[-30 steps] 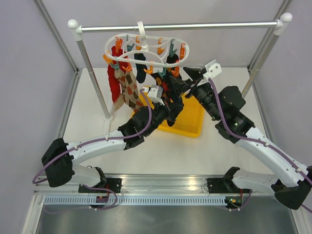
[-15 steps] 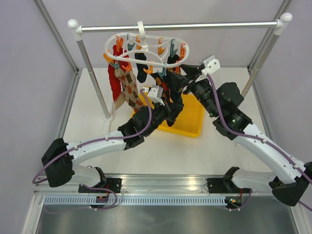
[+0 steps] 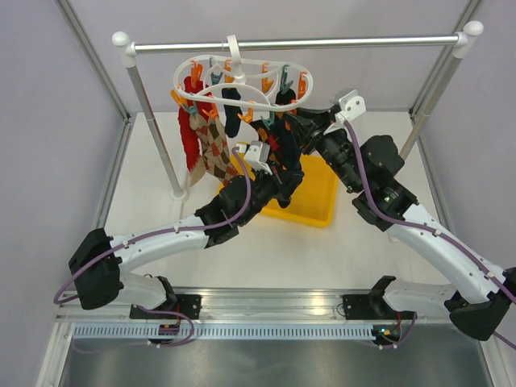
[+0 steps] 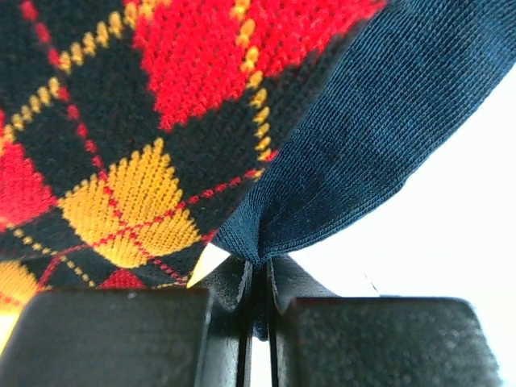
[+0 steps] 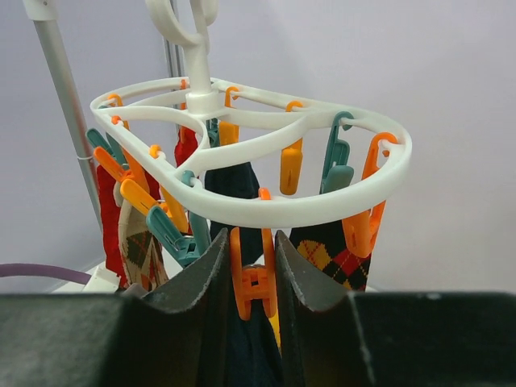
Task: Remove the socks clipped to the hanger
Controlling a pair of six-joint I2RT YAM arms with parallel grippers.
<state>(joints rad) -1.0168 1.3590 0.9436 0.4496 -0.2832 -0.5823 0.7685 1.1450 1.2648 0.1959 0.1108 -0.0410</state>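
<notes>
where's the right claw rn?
Right wrist view: the right claw pinches an orange peg on the near rim of the white hanger, with a dark sock hanging below that peg.

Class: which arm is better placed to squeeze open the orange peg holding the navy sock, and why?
Right: the right gripper clasps the orange peg; the left gripper is shut on the navy sock.
</notes>
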